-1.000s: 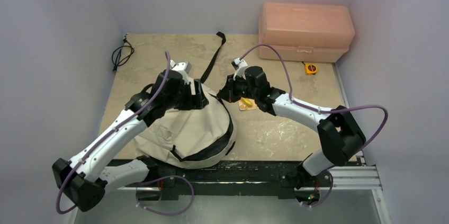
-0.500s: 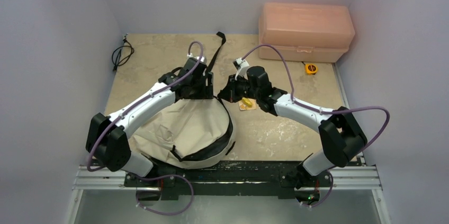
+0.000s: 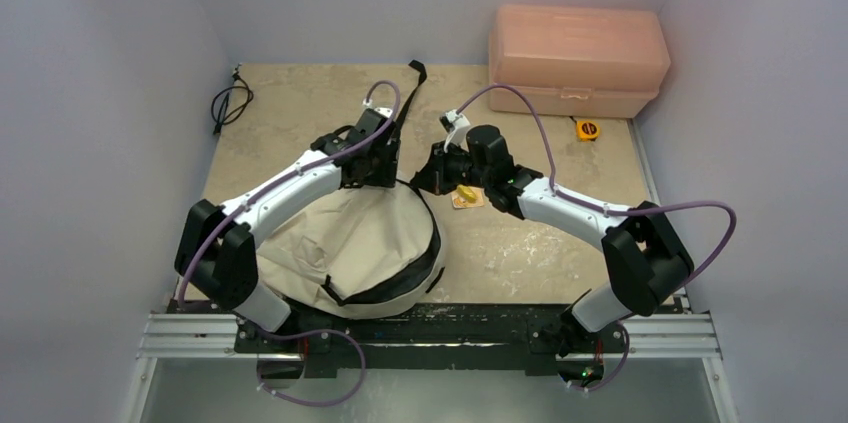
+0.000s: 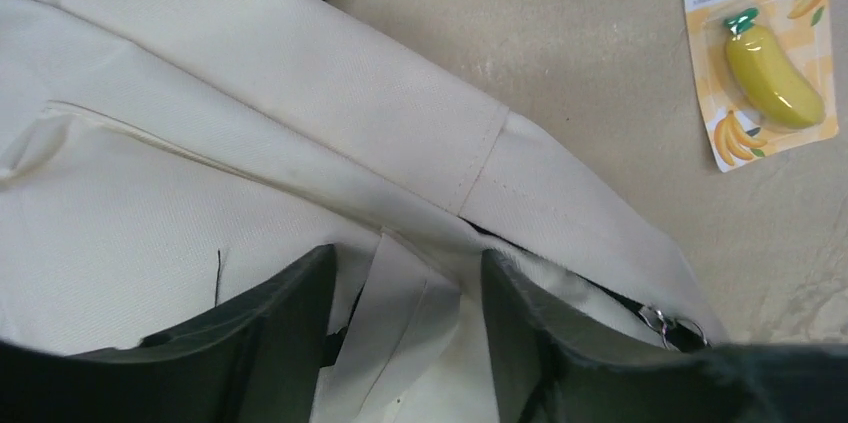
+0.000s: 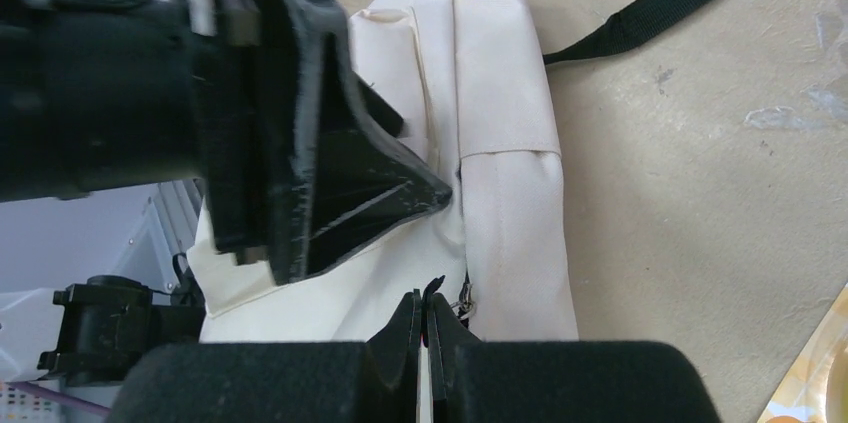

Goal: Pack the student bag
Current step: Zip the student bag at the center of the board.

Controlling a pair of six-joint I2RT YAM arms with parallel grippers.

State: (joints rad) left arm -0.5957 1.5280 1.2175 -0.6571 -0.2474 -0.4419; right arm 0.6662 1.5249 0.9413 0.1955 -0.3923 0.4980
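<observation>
The student bag, cream fabric with black zipper lines, lies at the near left of the table. At its far top edge my left gripper is open, and its fingers straddle a folded cream fabric flap without pinching it. Just right of that edge, my right gripper is shut on a thin black zipper pull beside a small metal ring. In the right wrist view the left gripper presses into the fabric just above. A black strap trails away from the bag.
A carded yellow banana-shaped item lies on the table right of the bag, under the right arm. A salmon-pink plastic box stands at the back right with a yellow tape measure before it. A black cable lies back left.
The left arm has come down at the bag's far top edge, with its jaws narrowing around the flap. The right arm has stayed put.
</observation>
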